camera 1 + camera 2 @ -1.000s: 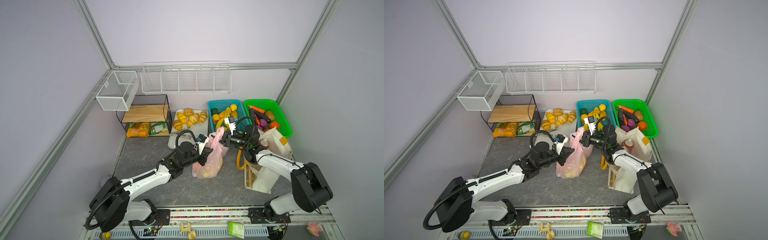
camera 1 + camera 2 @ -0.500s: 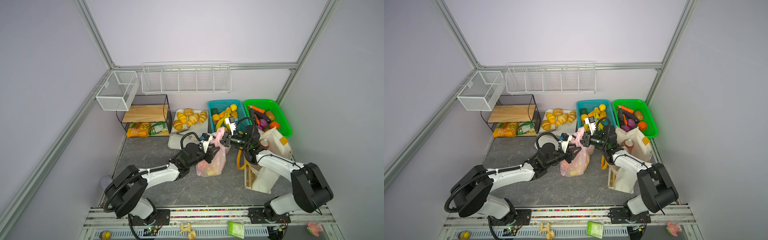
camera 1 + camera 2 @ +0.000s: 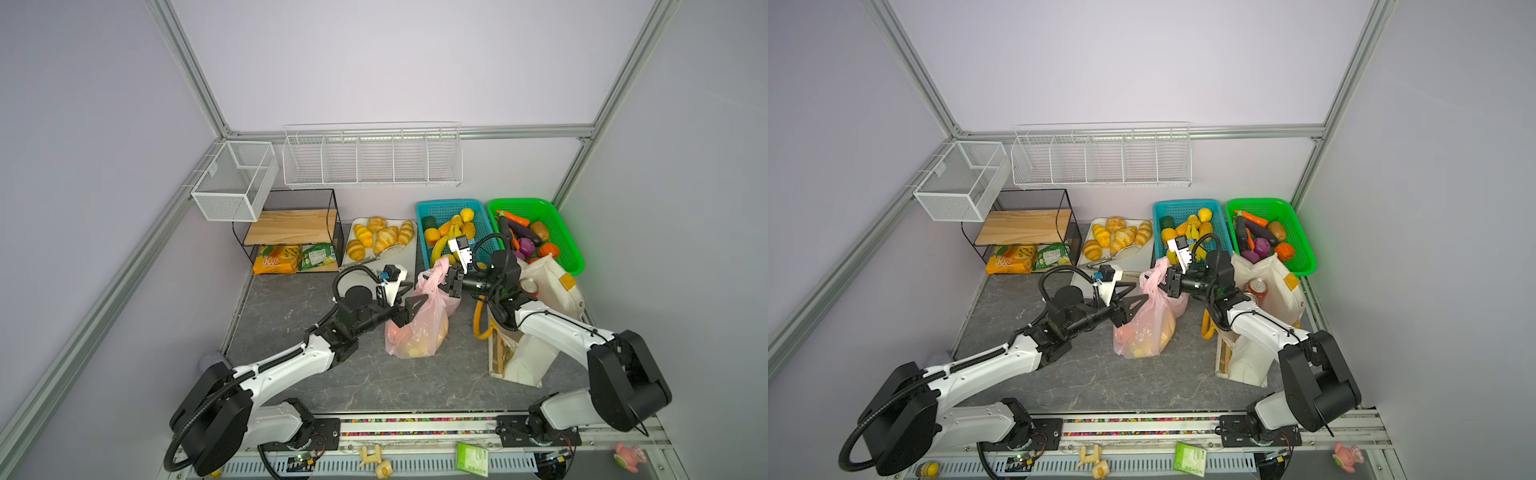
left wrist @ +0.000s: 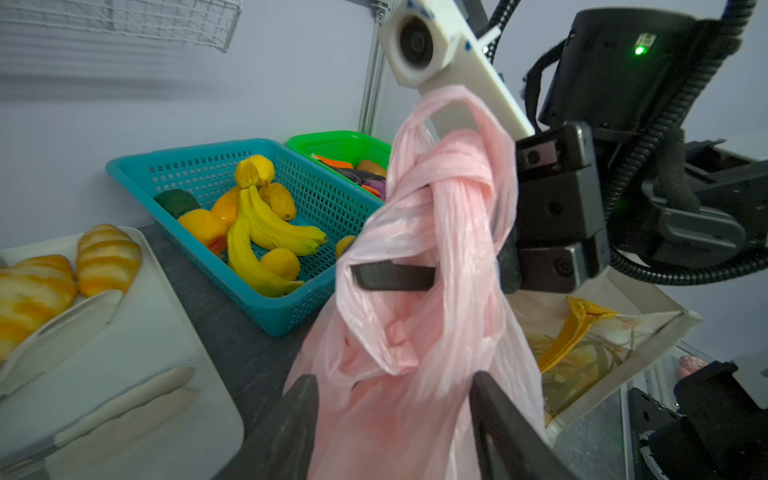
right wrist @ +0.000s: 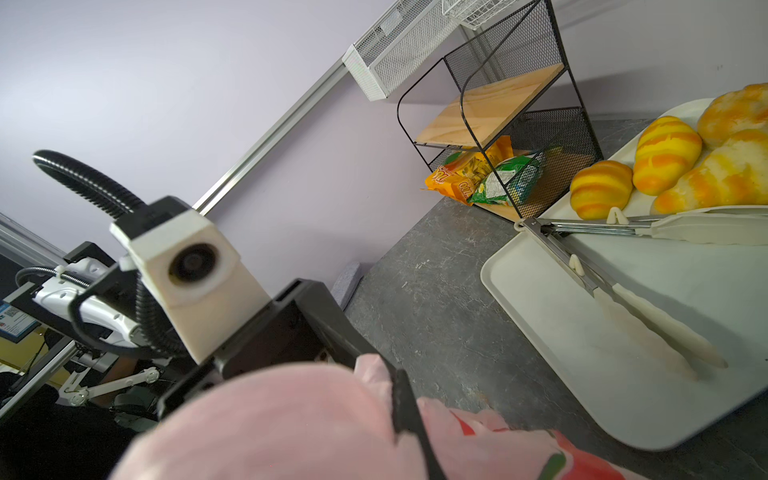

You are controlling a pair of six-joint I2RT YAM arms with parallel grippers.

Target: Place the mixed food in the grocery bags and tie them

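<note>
1. pink plastic bag (image 3: 419, 328): stands near the middle of the worktop (image 3: 291, 299). Yellow and orange fruit (image 3: 417, 351) shows through its lower half. Its handles (image 4: 449, 178) are twisted and crossed over one another above the body.
2. right tool (image 3: 451, 282): clenched on the twisted handles and holding them up on the side toward the back edge.
3. left tool (image 3: 411, 309): released, with its fingers (image 4: 299, 415) spread and the bag's neck hanging between them. Whether they touch the film cannot be told.
4. canvas tote (image 3: 548, 274): against the right edge with its mouth open. A drink can (image 3: 528, 286) stands upright inside, and a yellow-orange strap (image 3: 480, 320) droops to the worktop.
5. teal basket (image 3: 451, 203): at the back edge, right of centre. It holds bananas (image 3: 440, 251), oranges (image 3: 432, 237) and other fruit.
6. green basket (image 3: 569, 249): in the back right corner, just beside the teal one. It holds vegetables (image 3: 525, 247).
7. white tray (image 3: 407, 262): at the centre of the back edge. It holds croissants (image 3: 384, 239) and tongs (image 5: 644, 316).
</note>
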